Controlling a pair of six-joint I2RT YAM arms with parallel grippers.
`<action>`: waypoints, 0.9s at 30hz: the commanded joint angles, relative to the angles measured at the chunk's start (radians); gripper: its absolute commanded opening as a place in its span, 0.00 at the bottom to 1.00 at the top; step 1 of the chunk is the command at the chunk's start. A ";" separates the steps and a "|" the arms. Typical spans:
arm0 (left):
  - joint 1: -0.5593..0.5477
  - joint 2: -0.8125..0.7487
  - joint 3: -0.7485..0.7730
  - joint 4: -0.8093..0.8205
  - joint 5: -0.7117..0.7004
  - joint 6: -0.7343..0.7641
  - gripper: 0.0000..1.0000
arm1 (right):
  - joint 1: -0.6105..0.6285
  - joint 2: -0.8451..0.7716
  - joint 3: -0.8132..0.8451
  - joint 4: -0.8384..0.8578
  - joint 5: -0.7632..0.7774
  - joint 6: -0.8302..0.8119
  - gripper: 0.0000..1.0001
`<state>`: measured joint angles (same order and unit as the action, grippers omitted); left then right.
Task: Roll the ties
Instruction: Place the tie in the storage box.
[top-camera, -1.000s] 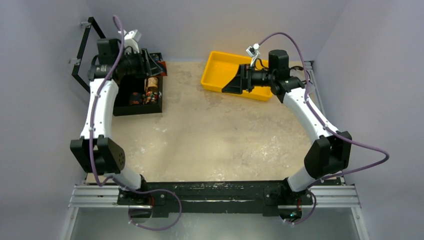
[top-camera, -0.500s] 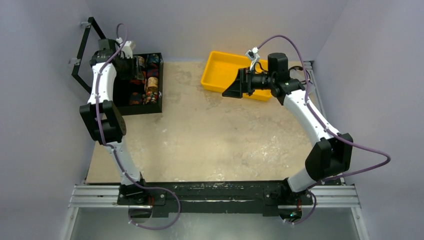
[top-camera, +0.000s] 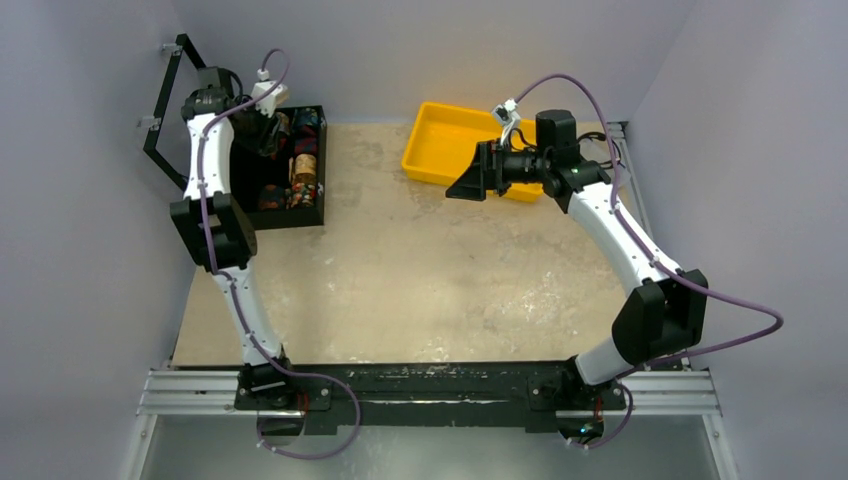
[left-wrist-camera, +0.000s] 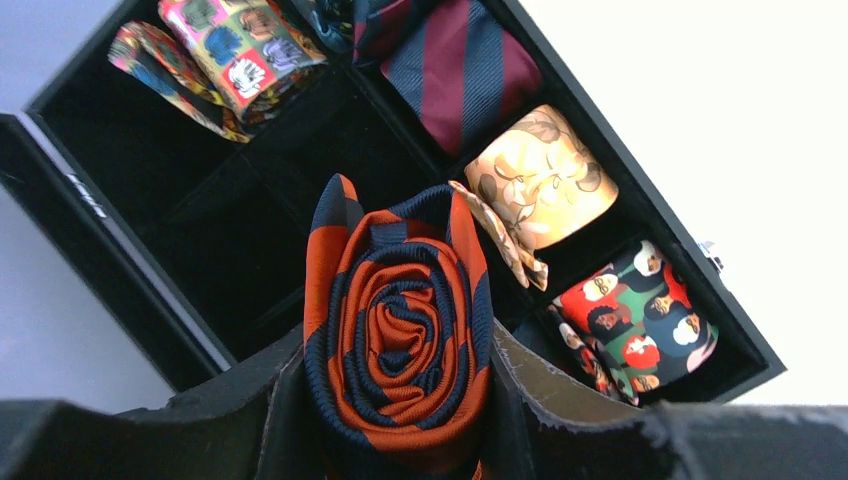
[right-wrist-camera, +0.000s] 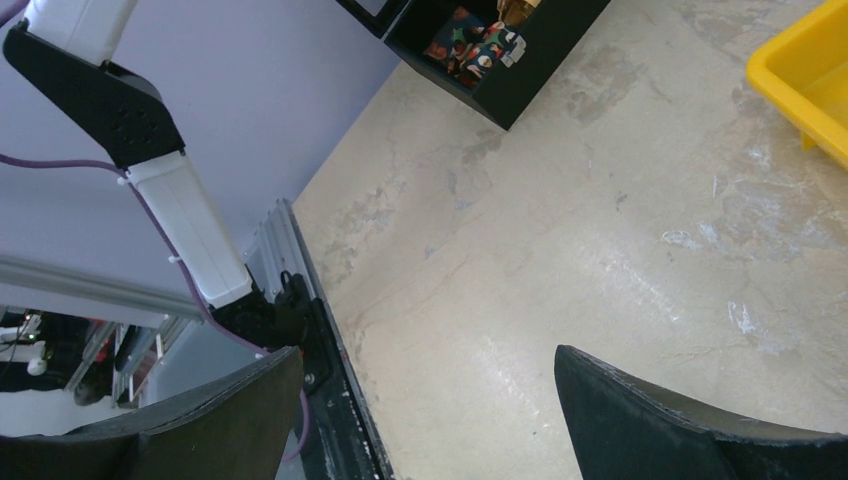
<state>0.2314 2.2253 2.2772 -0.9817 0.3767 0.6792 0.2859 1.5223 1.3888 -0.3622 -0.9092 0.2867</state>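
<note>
Far-left corner: the left gripper (left-wrist-camera: 400, 410), jaws clamped on the rolled orange-and-navy striped tie (left-wrist-camera: 400, 320), holds it over the black compartment box (left-wrist-camera: 95, 205), apparently above a dark cell beside the gold floral roll (left-wrist-camera: 540, 185). Far edge, right of centre: the right gripper (right-wrist-camera: 425, 420), jaws spread and holding nothing, hovers over the table (right-wrist-camera: 560, 230) near the yellow tray (right-wrist-camera: 810, 75).

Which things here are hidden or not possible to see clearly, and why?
1. Left wrist view: the bottom edge cuts off the striped tie roll's lower end; the roll hides the black box compartment behind it.
2. Top view: the left hand covers that roll; the box's other rolls are too small to tell apart.
3. Right wrist view: the right edge cuts the yellow tray; its inside is unseen.
</note>
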 joint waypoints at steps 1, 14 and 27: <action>0.011 0.069 0.093 -0.104 -0.013 -0.124 0.00 | -0.005 -0.032 -0.003 0.004 0.000 -0.016 0.98; 0.021 0.156 0.014 0.032 -0.137 -0.449 0.00 | -0.005 -0.025 0.000 -0.012 -0.002 -0.015 0.98; 0.021 0.247 0.038 0.053 -0.141 -0.435 0.00 | -0.005 -0.027 -0.009 -0.053 0.016 -0.034 0.98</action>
<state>0.2432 2.4596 2.2883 -0.9665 0.2466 0.2615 0.2848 1.5223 1.3846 -0.4007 -0.9058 0.2802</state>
